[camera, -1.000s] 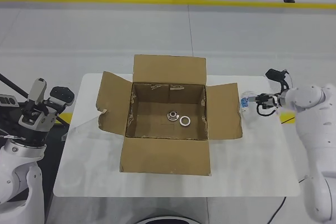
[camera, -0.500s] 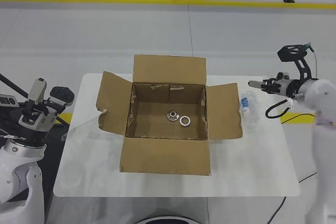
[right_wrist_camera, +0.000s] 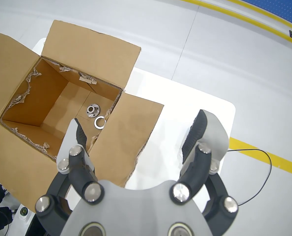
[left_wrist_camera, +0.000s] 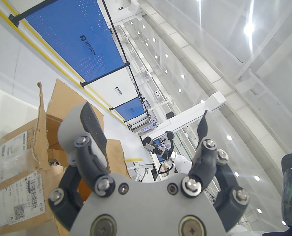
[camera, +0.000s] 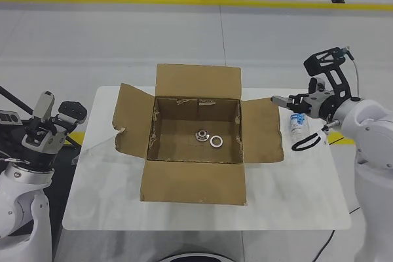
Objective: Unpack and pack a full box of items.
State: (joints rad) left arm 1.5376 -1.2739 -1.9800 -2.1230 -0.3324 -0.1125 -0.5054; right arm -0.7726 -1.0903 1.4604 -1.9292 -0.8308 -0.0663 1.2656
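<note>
Box [camera: 193, 182] of cardboard stands in the middle of the bench [camera: 301, 190] with all four flaps open. On its floor lie a flanged metal part [camera: 201, 136] and a metal ring [camera: 217, 140], just beside each other. A small bottle [camera: 297, 123] with a blue label is on the bench just beside the right flap. The right tool [right_wrist_camera: 137, 117] hangs near it, fingers wide and empty. The left tool [left_wrist_camera: 146, 111] is beyond the bench's left edge, also wide, holding nothing.

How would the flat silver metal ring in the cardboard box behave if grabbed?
The flat silver metal ring looks rigid, probably heavy for its size. Lying flat on the cardboard box floor, it seems hard to pinch and may slide.
</note>
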